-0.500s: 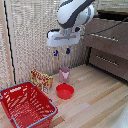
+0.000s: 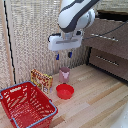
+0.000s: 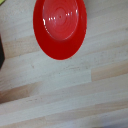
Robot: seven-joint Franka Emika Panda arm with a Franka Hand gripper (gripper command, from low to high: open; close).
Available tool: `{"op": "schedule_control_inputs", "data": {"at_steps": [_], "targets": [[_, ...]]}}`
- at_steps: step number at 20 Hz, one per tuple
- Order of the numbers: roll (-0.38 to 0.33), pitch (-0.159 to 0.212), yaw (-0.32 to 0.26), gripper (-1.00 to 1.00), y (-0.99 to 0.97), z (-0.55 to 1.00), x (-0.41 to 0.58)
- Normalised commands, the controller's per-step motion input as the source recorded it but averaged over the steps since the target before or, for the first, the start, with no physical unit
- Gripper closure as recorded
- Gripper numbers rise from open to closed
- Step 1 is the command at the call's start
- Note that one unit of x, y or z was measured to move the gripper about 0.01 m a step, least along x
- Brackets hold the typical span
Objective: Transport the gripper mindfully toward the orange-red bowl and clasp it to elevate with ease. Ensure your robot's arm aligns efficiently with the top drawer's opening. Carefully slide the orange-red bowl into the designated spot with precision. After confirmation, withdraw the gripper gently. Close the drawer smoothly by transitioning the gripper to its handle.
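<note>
The orange-red bowl [image 2: 64, 91] sits upright on the wooden floor, just in front of a pink cup [image 2: 64, 75]. My gripper [image 2: 63, 56] hangs well above the cup and bowl, fingers pointing down and open, holding nothing. The white robot's arm [image 2: 75, 15] rises behind it. In the wrist view the bowl [image 3: 60, 27] fills the upper part of the picture, seen from above and empty; a dark fingertip shows at the left edge there. The dark-brown dresser stands at the exterior view's right with the top drawer [image 2: 115, 42] and its silver handle [image 2: 104, 36]. That drawer looks open.
A large red mesh basket [image 2: 25, 105] stands at the exterior view's lower left. A yellow-red snack box [image 2: 41, 79] leans beside the cup. A lower drawer [image 2: 107, 61] sits under the top one. A pale woven wall [image 2: 30, 35] is behind.
The gripper has come down slightly toward the cup and bowl. The bowl, cup and basket have not moved.
</note>
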Motion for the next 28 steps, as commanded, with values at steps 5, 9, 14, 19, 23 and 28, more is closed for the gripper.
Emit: {"op": "schedule_control_inputs", "data": {"at_steps": [5, 9, 14, 19, 23, 28], "targets": [[-0.054, 0.006, -0.024, -1.00, 0.00, -0.34, -0.284], [-0.079, 0.000, 0.000, -1.00, -0.01, -0.46, -0.173], [-0.082, -0.001, 0.000, -1.00, -0.03, -0.48, -0.051], [-0.092, 0.000, 0.000, -1.00, -0.02, -0.46, -0.121], [-0.077, 0.014, 0.000, -1.00, -0.15, -0.26, -0.281], [-0.032, 0.041, 0.025, -1.00, -0.24, -0.17, -0.194]]}}
